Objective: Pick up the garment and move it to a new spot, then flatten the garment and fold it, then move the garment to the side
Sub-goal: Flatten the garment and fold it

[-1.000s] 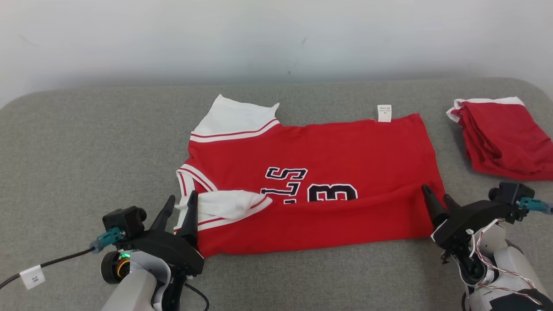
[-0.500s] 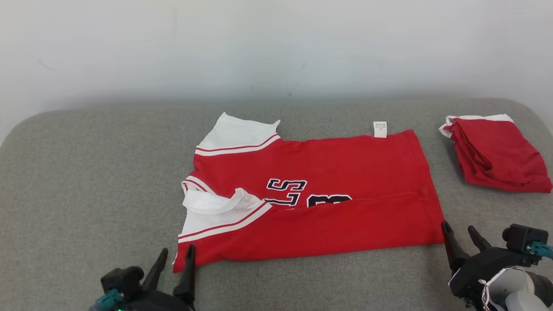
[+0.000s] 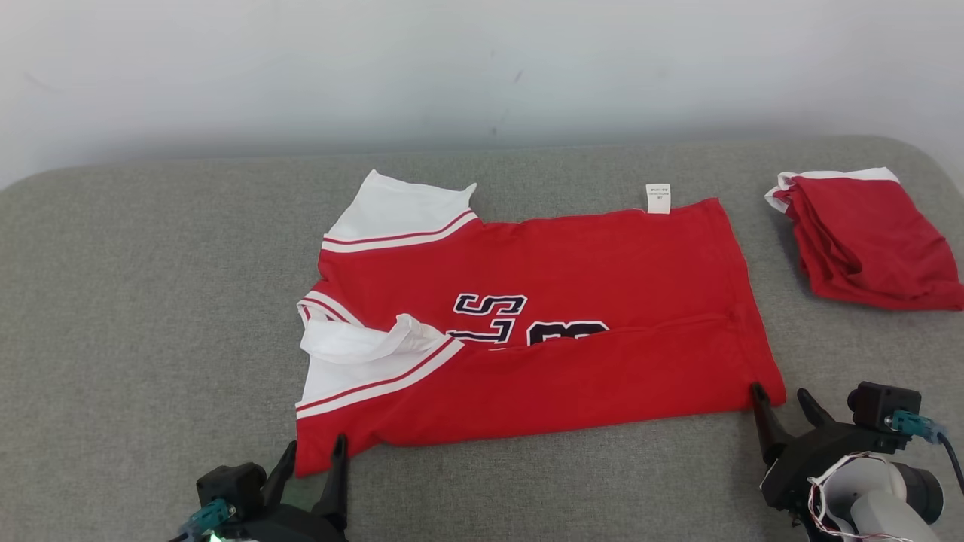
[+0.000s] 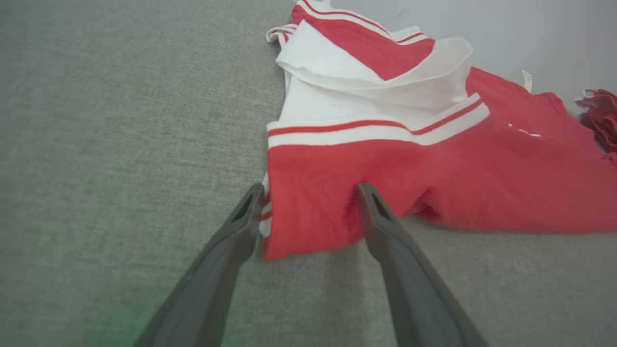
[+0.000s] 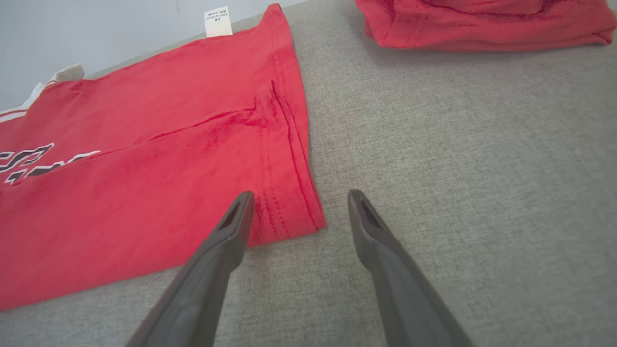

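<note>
- the left fingers (image 3: pixel 336 474) stand apart at the near edge of the desk (image 3: pixel 151 301). in the left wrist view they straddle the near-left corner of the garment (image 3: pixel 542 301), and the cloth lies loose between them, pinched by neither.
- the right fingers (image 3: pixel 763 421) are apart too, holding nothing. one tip sits over the stitched near-right corner and the other over bare desk.
- the garment lies mid-desk just beyond both pairs of fingers, its long axis running left to right. the sleeve end points to the left arm and the bottom hem to the right arm. each arm sits at its own corner, so neither looks nearer, and the next fold likely goes away from the robot.
- the near long edge is folded up over the lower part of the dark lettering, leaving a soft ridge.
- the cloth is a thin, limp red knit, and a white sleeve (image 3: pixel 361 354) with red stripes is bunched by the fold.
- the desk cover is coarse grey weave.
- a small white label (image 3: pixel 657 198) pokes out of the far edge.
- a second red bundle (image 3: pixel 874 241) lies far right, well apart.
</note>
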